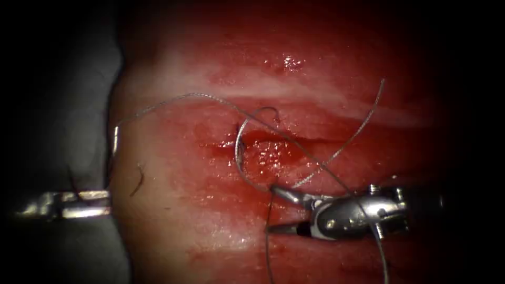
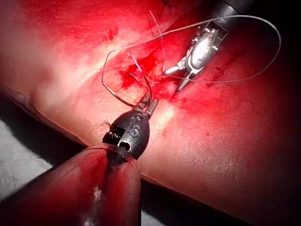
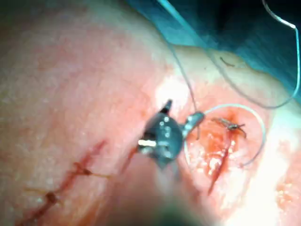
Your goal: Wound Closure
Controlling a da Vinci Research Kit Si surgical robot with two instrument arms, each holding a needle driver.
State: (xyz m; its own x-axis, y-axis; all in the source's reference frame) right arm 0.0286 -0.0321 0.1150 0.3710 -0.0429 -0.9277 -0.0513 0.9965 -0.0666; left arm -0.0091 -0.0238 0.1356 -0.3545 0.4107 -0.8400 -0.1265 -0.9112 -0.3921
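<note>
My right arm's steel needle driver [image 1: 271,209] has its jaws spread and holds nothing, its upper jaw tip just beside a loop of the fine grey thread. The thread arcs around the left end of the dark red cut [image 1: 273,139] in the wet pink pork tissue [image 1: 184,221]. At the tissue's left edge, my left arm's steel needle driver [image 1: 105,202] pinches the thin curved silver needle.
</note>
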